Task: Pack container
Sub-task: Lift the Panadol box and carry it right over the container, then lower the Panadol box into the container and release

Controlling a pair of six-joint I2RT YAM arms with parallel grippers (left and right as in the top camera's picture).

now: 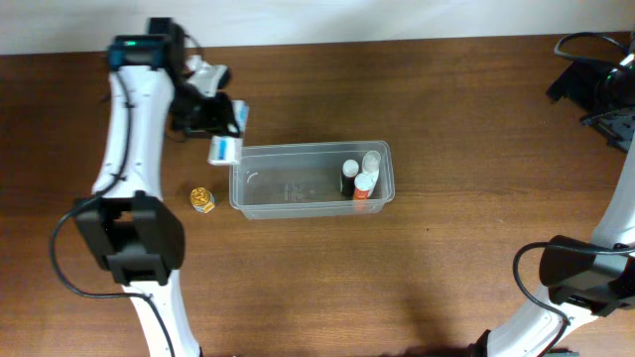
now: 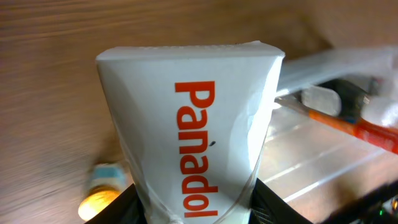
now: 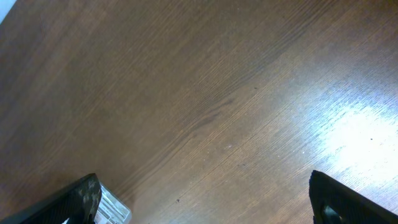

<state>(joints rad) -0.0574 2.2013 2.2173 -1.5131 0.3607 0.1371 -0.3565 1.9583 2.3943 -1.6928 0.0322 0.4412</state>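
The clear plastic container (image 1: 298, 183) lies in the middle of the table, with three small bottles (image 1: 359, 177) standing at its right end. My left gripper (image 1: 220, 121) is shut on a white Panadol box (image 1: 227, 146) and holds it just off the container's left rim. In the left wrist view the box (image 2: 189, 130) fills the frame between my fingers, with the container (image 2: 323, 149) to its right. My right gripper (image 3: 205, 202) is open and empty over bare wood at the far right.
A small yellow-capped jar (image 1: 203, 200) stands on the table left of the container; it also shows blurred in the left wrist view (image 2: 102, 193). The right arm's base and cables (image 1: 595, 89) sit at the table's right edge.
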